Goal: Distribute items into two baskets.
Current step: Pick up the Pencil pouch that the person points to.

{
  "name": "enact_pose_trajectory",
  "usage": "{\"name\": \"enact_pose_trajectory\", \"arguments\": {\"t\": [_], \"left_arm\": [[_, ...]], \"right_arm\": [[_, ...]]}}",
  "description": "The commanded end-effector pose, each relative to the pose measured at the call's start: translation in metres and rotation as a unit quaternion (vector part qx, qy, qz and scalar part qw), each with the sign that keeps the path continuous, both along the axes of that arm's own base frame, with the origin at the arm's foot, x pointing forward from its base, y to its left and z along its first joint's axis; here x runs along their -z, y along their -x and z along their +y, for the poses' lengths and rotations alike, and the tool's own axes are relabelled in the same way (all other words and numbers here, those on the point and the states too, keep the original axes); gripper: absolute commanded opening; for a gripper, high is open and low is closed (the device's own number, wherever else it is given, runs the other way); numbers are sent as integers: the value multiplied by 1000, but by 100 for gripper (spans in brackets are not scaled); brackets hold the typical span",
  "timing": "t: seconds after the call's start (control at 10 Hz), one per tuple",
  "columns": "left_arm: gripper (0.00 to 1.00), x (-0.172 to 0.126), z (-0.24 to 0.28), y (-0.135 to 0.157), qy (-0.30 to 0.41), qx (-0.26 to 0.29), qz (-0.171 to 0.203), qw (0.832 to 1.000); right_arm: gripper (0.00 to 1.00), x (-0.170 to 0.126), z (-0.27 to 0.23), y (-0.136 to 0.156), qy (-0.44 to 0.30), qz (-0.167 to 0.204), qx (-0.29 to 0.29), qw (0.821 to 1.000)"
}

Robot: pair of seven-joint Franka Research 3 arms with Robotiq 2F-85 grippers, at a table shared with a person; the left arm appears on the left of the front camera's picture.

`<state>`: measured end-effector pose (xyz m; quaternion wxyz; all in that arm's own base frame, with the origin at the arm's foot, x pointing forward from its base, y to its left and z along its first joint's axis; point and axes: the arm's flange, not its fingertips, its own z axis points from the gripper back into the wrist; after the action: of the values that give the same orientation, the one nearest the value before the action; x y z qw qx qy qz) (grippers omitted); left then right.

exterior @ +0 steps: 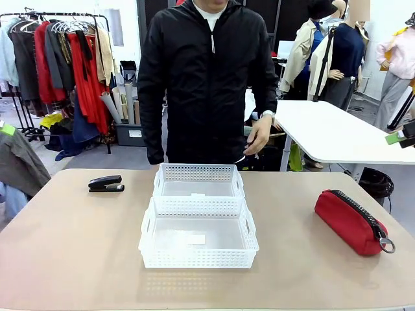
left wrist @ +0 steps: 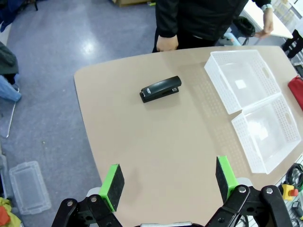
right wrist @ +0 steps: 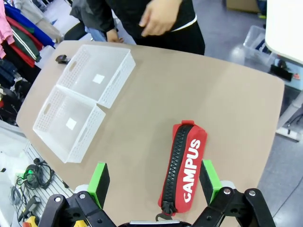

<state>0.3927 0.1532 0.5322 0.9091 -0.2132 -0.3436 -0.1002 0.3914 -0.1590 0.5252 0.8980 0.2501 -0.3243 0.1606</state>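
Two white perforated baskets sit end to end at the table's middle, the near basket in front of the far basket; both hold nothing. A black stapler lies to their left, and in the left wrist view the stapler lies well ahead of my open left gripper. At the right rests a red pouch with a black zipper and ring pull. My open right gripper hovers above the near end of the pouch, printed "CAMPUS".
A person in a black jacket stands at the far edge, hands off the table. A clothes rack is at the back left and a white table at the back right. Bare tabletop surrounds the baskets.
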Motion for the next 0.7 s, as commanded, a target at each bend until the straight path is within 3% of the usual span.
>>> {"name": "enact_pose_trajectory", "arguments": {"t": [0.0,0.1,0.2,0.6], "left_arm": [[100,6,2,1,5,11,-12,1000],[100,6,2,1,8,9,-16,1000],[100,0,0,0,0,1,-1,1000],[100,0,0,0,0,1,-1,1000]], "right_arm": [[100,1,0,4,-16,-17,-11,1000],[100,-2,0,5,-22,-23,-9,999],[100,1,-1,1,-2,2,0,1000],[100,1,-1,1,-2,2,0,1000]]}}
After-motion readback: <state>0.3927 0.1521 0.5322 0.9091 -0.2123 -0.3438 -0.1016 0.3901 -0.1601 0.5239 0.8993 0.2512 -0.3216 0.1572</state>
